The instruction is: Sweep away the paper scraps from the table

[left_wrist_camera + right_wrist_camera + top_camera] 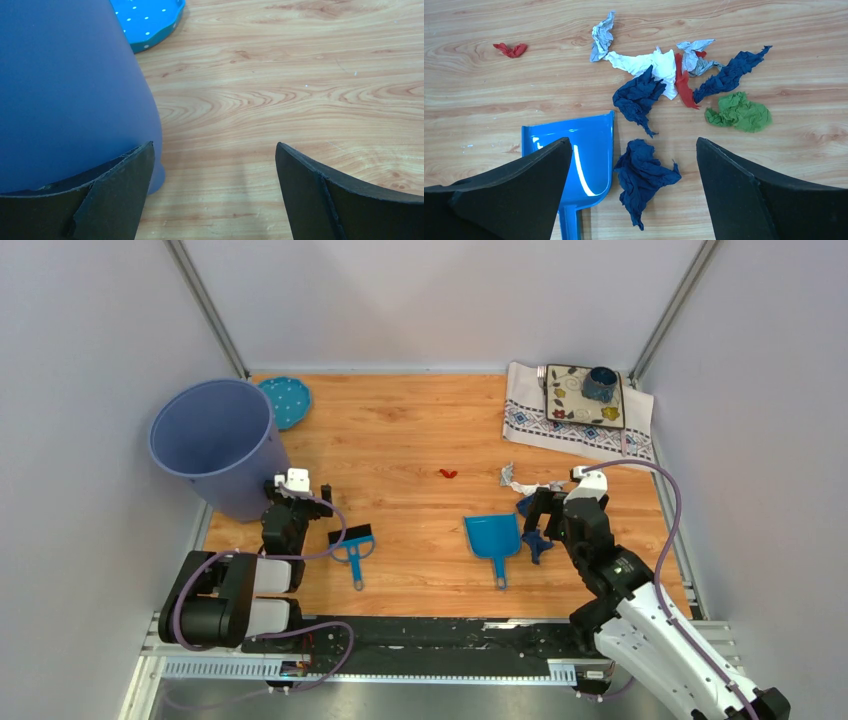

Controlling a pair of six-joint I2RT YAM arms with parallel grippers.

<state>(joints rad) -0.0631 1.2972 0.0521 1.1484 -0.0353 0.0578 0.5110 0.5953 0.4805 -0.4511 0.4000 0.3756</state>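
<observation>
Paper scraps [659, 70] bunch on table [400, 430] just R of blue dustpan [591, 142]. R gripper [632, 145] hovers above, jaws wide, empty; L gripper [214, 147] agape too, beside bin [212, 445]. Brush [352, 543], dustpan handles face arms, prob. for easy grabs.

Tally for the table [400, 430]. Counted 9 paper scraps [664, 75], all but one bunched near the right edge. By colour: 3 dark blue scraps [639, 97]; 3 white-grey scraps [649, 62]; 2 red scraps [510, 49], one lying apart toward the middle; 1 green scrap [738, 112]. Noted a further red fleck beside a grey piece: cannot tell whether separate. Counted 1 blue dustpan [493, 535] and 1 blue hand brush [352, 540], both toward the near edge. Counted 1 bin [213, 445] at the left edge, 1 dotted teal plate [285, 400] in the far left corner. Counted 1 patterned cloth [530, 420] in the far right corner, carrying 1 square plate [580, 400] and 1 cup [600, 383].
</observation>
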